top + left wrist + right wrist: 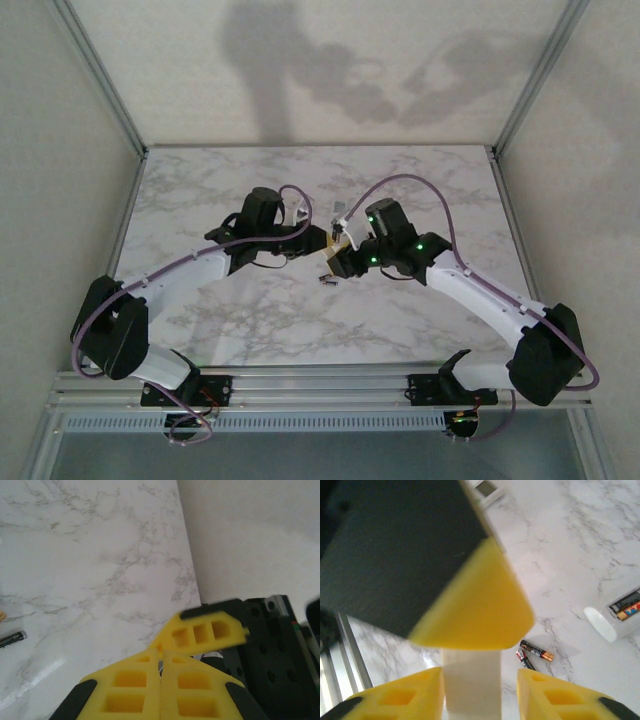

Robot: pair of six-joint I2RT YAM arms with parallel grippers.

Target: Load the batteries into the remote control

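Right wrist view: right gripper [479, 676], fingers parted, straddles a white strip [470, 700]; two batteries [537, 650] lie centre-right on the marble bench [580, 545]. Left gripper [160, 656] closed.

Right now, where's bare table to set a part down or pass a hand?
Free: the table strip between the arm bases; the far-left corner beyond the left arm; the far-right corner beyond the right arm. Crowded: the centre, where left fingers and right fingers meet near the loose batteries.
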